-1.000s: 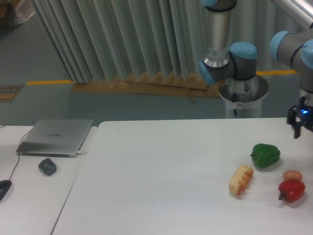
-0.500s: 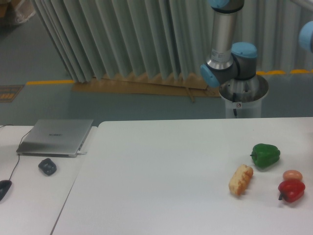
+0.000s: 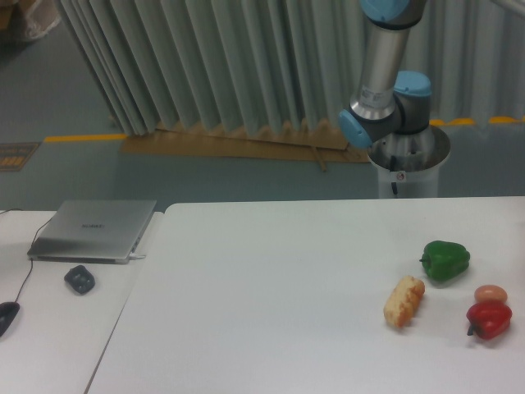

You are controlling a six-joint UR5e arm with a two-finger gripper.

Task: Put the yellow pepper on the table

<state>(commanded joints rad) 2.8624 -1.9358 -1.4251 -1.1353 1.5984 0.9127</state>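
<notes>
With the gripper out of frame, its state unknowable, and no yellow pepper visible, the arm (image 3: 384, 78) would do best lowering the pepper onto bare table (image 3: 271, 287), well apart from the green pepper (image 3: 445, 260), bread roll (image 3: 404, 300) and red pepper (image 3: 489, 319).

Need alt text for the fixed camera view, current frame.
A white table holds a green pepper, a bread roll, a red pepper and a small egg-like item at its right; no yellow pepper or gripper is visible. The robot arm stands behind; a laptop sits on a side desk.
</notes>
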